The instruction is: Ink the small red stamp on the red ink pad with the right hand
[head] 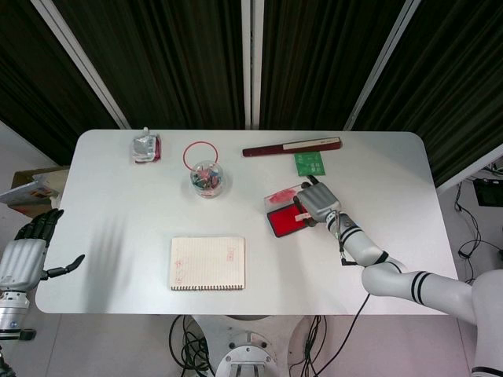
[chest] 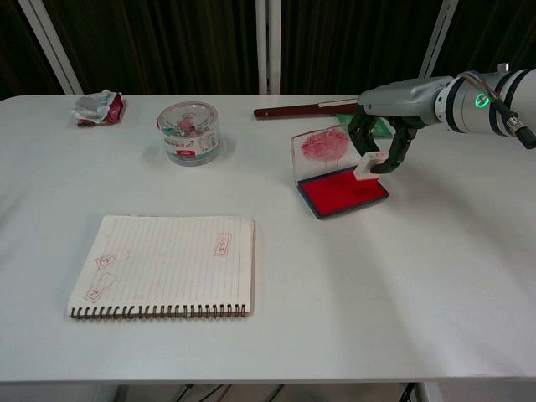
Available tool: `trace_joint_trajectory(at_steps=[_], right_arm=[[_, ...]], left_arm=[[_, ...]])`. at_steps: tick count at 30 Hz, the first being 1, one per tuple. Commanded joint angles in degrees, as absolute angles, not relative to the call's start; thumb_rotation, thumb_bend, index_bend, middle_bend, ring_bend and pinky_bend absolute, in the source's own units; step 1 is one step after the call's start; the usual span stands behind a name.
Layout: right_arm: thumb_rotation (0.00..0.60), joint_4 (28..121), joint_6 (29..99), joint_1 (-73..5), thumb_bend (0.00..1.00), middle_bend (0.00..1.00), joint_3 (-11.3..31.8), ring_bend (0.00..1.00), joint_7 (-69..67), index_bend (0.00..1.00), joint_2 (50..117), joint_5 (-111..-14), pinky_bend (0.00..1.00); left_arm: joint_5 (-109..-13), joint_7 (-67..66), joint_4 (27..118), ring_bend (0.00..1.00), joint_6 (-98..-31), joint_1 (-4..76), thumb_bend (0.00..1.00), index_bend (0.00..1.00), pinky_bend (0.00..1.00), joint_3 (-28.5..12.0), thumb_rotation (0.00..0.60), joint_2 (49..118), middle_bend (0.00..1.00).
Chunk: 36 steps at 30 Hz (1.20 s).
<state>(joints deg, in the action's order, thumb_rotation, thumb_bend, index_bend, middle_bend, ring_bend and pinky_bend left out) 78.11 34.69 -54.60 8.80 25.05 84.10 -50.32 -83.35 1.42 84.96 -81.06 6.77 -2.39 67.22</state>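
White table (chest: 435, 276), right robot hand (chest: 378, 138) presses stamp (chest: 366, 166) on ink pad (chest: 339, 192)

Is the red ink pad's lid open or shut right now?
Open. The red ink pad shows its red surface, and its clear, ink-smeared lid stands up behind it, as the right hand holds the stamp down over it.

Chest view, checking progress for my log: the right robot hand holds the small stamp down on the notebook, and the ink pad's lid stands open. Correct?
Not quite. The right robot hand holds the stamp down on the red ink pad, not the notebook, which lies untouched. The chest view shows this. The lid does stand open.
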Motion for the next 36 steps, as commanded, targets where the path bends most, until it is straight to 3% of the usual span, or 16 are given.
trace_joint_trajectory(at_steps=[1,25,36], right_arm=[[0.6,78.02,35.04,-56.05,0.27,0.57,7.54,0.17,26.75,0.66,84.71,-47.79,0.0],[0.6,74.26,35.55,-59.44,0.3,0.57,4.27,0.17,26.31,0.67,87.55,-43.41,0.0],[0.6,82.84,40.14,-58.13,0.3,0.57,4.82,0.17,24.71,0.67,81.65,-46.4,0.0]], left_arm=[[-83.34,1.72,84.75,0.08,-80.87,6.88,0.16,0.0,0.21,-2.39,0.284,67.33,0.06],[-82.84,3.01,83.44,0.08,-80.44,7.05,0.16,0.0,0.21,-2.57,0.284,67.6,0.06],[-82.9,2.86,83.94,0.08,-80.9,6.68,0.16,0.0,0.21,-2.42,0.283,67.17,0.06]])
